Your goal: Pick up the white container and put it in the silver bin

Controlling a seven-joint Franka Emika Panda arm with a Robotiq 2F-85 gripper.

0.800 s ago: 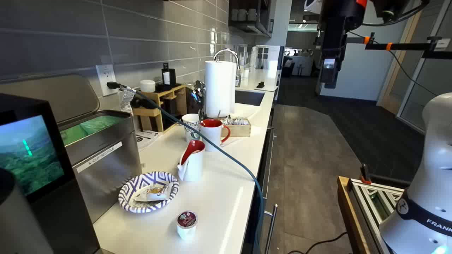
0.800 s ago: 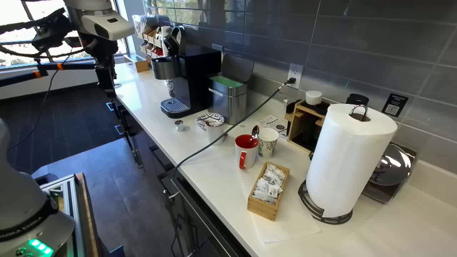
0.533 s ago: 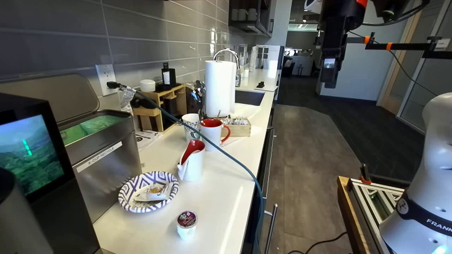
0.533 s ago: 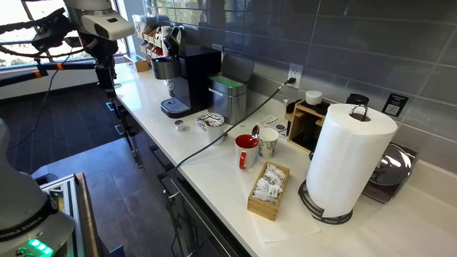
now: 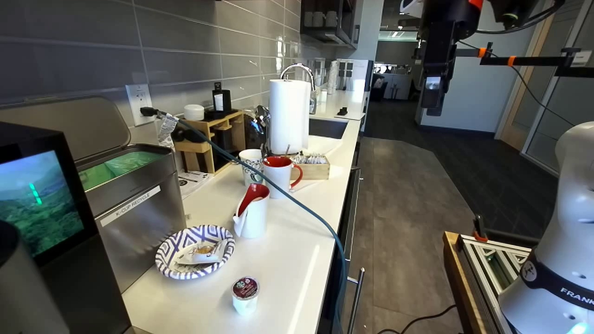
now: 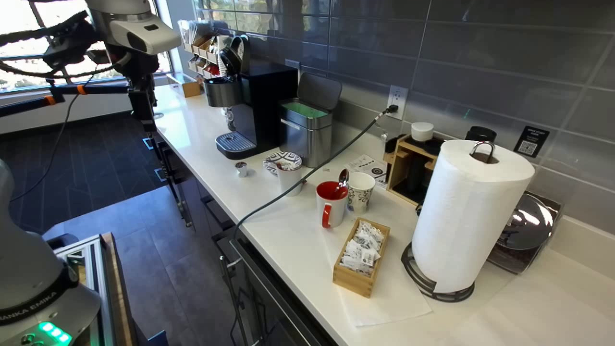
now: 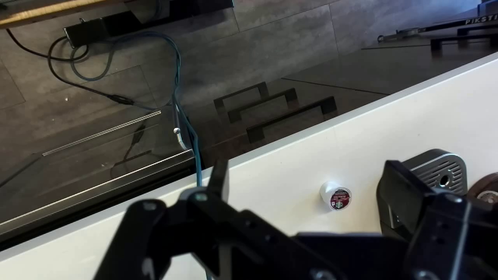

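Your claw (image 7: 306,175) stands wide in the wrist view, its flat, dark fingers (image 7: 402,194) well apart; past them you look onto the white container (image 7: 336,196), a tiny low pot with smooth, whitish, slightly tapering sides and a round printed top in deep reddish brown, resting on the smooth white tabletop (image 7: 272,190) and apart from the claw; near it, partly behind one finger, you see a slotted grey drip tray (image 7: 441,171) with rounded corners; in an exterior view, nearest is a black machine (image 5: 93,287), boxy and flat-sided, with a glossy rectangular screen (image 5: 39,204); beyond it comes the white container, upright, and just past that a shallow round plate (image 5: 167,253) with a zigzag rim in violet and white, a crumpled wrapper (image 5: 199,258) lying in it; on the plate's far side you have the silver bin (image 5: 148,227), a tall rectangular tub of brushed steel, its flat lid (image 5: 69,123) tipped back and a wrinkled green liner (image 5: 132,164) inside; farther along stand a white cup (image 5: 255,220) with red at its mouth, then a glossy white mug (image 5: 278,172) with a red inside and a looped red handle; behind these you find a pale wooden box (image 5: 320,171) packed with paper sachets (image 5: 315,159), a soft-white paper-towel roll (image 5: 288,116) and, farthest, an arched shiny faucet (image 5: 297,65) beside grey glazed tiles (image 5: 185,67).
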